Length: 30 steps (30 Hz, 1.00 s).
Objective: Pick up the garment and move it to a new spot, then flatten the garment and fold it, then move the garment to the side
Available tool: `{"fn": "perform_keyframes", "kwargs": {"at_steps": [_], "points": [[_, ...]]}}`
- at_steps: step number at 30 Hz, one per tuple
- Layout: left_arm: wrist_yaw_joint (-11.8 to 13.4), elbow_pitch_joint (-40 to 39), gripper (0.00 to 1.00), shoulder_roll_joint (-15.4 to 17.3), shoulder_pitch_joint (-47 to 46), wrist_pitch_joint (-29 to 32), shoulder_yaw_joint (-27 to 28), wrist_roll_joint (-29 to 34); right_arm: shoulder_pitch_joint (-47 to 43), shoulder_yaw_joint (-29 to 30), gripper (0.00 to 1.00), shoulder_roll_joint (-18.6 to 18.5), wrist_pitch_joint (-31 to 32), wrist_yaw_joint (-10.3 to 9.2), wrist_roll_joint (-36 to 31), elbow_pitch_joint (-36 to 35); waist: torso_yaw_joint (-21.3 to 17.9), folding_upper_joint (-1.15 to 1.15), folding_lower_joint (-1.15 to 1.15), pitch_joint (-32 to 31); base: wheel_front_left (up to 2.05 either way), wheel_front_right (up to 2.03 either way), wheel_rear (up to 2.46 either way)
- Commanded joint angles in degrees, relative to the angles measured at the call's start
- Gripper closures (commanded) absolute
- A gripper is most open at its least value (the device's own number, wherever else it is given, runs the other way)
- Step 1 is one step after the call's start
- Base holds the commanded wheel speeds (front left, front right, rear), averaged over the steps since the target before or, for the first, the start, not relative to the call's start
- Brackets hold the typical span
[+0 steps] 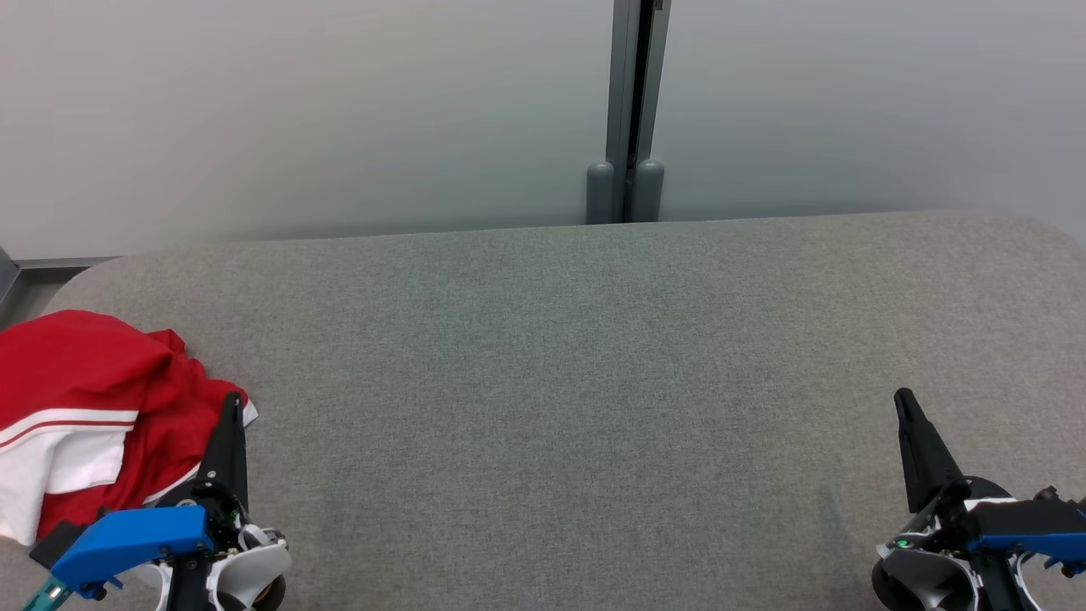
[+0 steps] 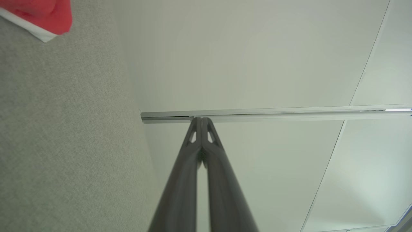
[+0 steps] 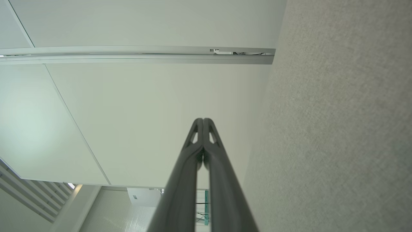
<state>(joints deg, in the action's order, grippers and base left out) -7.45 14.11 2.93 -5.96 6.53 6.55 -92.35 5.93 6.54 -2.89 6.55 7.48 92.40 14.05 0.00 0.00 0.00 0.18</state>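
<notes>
A red garment (image 1: pixel 93 399) with white panels and stripes lies crumpled at the left edge of the grey table (image 1: pixel 560 382). One red and white corner of the garment (image 2: pixel 48 19) shows at the top left of the left wrist view. My left gripper (image 1: pixel 231 403) is shut and empty at the lower left, its tip just over the garment's right edge. In its own view the left gripper (image 2: pixel 201 120) has both fingers pressed together. My right gripper (image 1: pixel 902 397) is shut and empty at the lower right, far from the garment; the right gripper (image 3: pixel 202 120) shows its tips touching.
A pale wall stands behind the table, with a grey vertical post (image 1: pixel 632 110) at its middle. The table's rounded far corners sit close to the wall. A wide stretch of bare grey fabric lies between the two grippers.
</notes>
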Motion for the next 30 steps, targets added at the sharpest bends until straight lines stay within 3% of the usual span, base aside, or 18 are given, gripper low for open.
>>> {"fn": "perform_keyframes", "kwargs": {"at_steps": [1,30], "points": [[-0.06,-0.26,1.0,-0.12,-0.58,0.2,0.06,-0.14,0.56,0.16,1.0,-0.03,0.19,0.02,-0.02,-0.18,0.0,0.0,0.0,0.0,0.0,0.0,0.0],[-0.06,-0.26,1.0,-0.12,-0.58,0.19,0.06,-0.14,0.56,0.17,1.0,-0.02,0.21,0.02,-0.05,-0.18,0.0,0.0,0.0,0.0,0.0,0.0,0.0]]}}
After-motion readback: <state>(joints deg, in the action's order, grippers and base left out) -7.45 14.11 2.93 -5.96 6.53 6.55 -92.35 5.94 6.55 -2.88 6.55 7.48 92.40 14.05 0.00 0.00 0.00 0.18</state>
